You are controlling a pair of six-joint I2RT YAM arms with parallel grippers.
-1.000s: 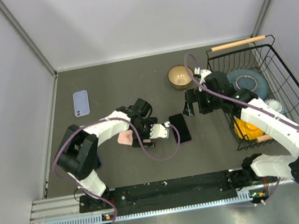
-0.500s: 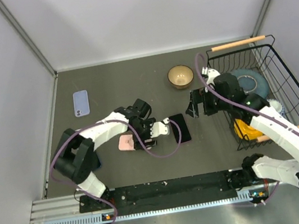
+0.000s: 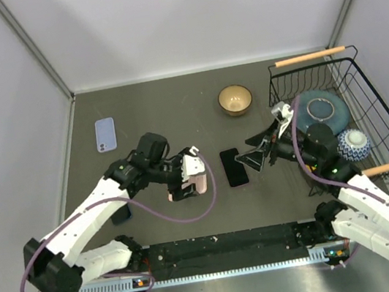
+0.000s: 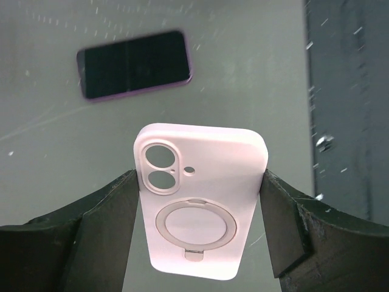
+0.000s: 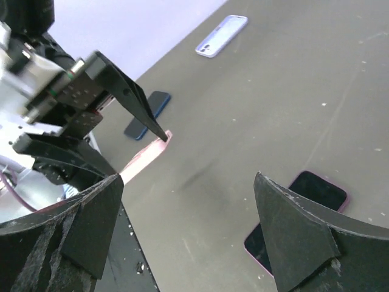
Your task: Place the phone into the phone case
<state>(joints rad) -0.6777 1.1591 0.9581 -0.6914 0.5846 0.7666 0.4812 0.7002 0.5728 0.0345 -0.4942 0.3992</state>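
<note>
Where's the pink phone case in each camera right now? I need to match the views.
Top external: pink phone case, just left of centre.
Left wrist: pink phone case mid-frame, between the fingers.
Right wrist: pink phone case, a thin edge left of centre.
Shared landmark: phone, in all three.
</note>
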